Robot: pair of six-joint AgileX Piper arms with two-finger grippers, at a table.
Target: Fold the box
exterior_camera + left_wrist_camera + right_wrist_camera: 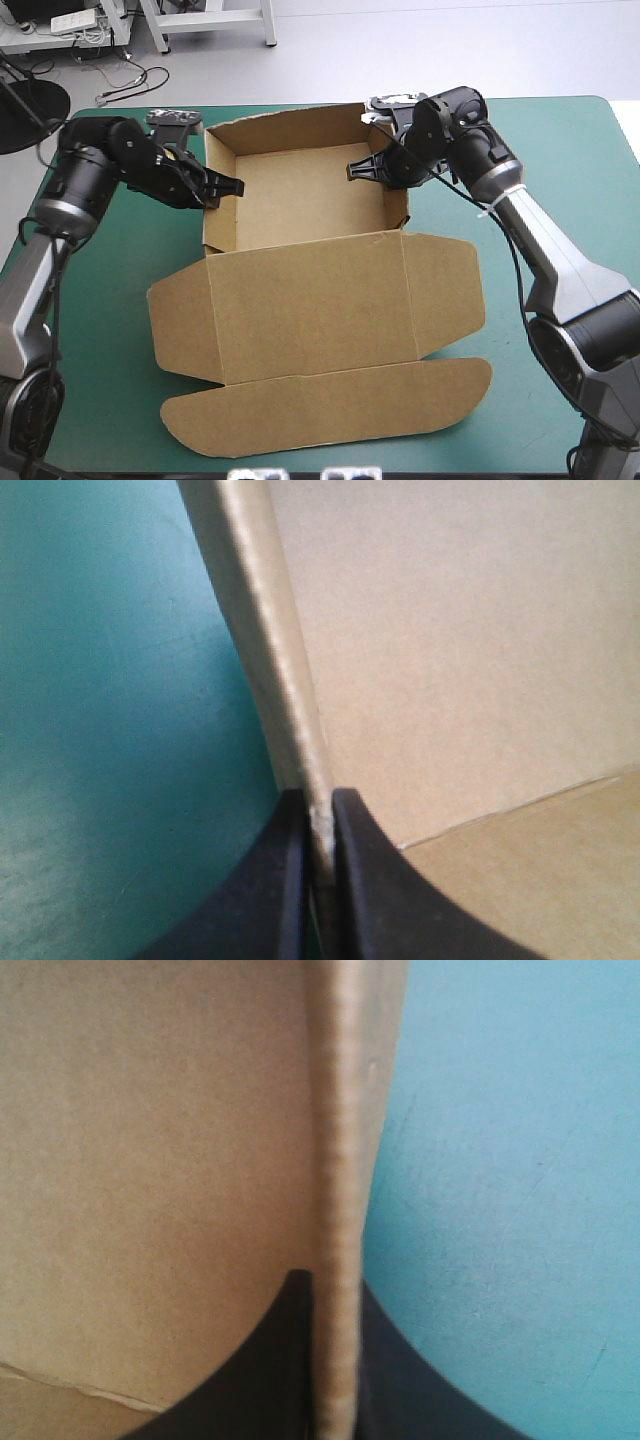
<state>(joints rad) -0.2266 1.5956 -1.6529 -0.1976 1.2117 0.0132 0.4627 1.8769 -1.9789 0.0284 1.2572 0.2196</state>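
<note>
The brown box (300, 185) is held up as an open tray over the middle of the table, walls raised. Its lid (310, 300) slopes down toward the table's front edge, with a long rounded flap (330, 405) beyond it. My left gripper (222, 190) is shut on the tray's left wall from outside. In the left wrist view the wall's top edge (270, 660) runs between my left gripper's (320, 802) two fingers. My right gripper (366, 170) is shut on the right wall, one finger inside the tray. The right wrist view shows that wall's edge (340, 1160) pinched in my right gripper (333, 1285).
Teal-green cover (110, 290) shows bare on the left of the lid and also to its right (530, 200). The lid's side flaps (180, 325) stick out over the cover. The rounded flap ends close to the table's front edge.
</note>
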